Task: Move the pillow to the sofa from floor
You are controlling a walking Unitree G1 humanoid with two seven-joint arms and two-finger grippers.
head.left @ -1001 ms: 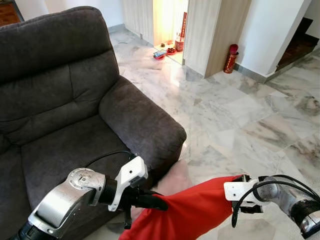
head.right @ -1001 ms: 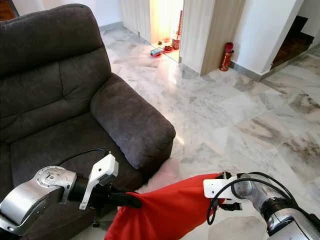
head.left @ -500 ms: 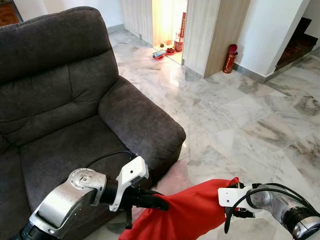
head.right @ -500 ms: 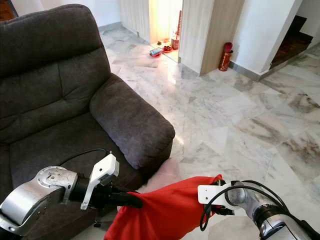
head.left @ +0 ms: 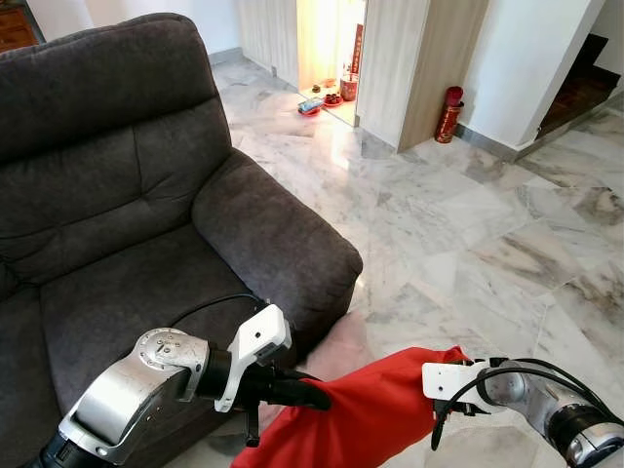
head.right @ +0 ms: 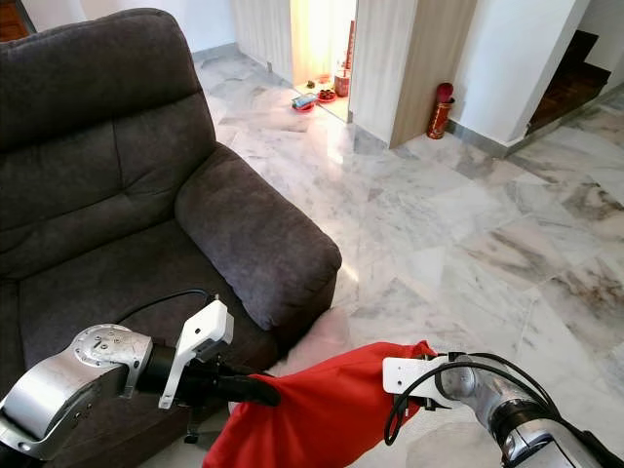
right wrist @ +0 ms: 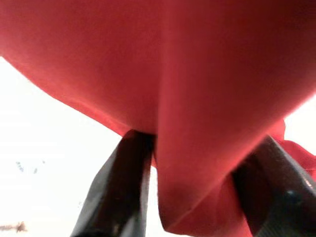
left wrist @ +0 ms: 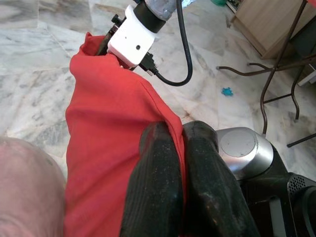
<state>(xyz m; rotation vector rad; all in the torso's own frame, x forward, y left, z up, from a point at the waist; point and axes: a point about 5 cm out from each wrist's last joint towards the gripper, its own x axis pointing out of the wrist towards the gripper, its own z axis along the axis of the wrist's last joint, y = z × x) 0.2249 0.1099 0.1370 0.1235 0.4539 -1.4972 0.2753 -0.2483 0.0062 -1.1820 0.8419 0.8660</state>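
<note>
Carry step: red pillow [head.left: 366, 414] pinched between left claw [head.left: 314, 398] and right claw [right wrist: 197, 197], clear of floor [head.left: 468, 214]. Next: swing left, over sofa [head.left: 127, 283] seat, then release.

pillow [head.left: 366, 414]: red | sofa [head.left: 127, 195]: dark grey | floor [head.left: 468, 224]: veined marble

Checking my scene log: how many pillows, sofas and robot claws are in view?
Red pillow: 1
Grey sofa: 1
Claws: 2, left claw and right claw, both gripping the pillow
Total: 4
</note>
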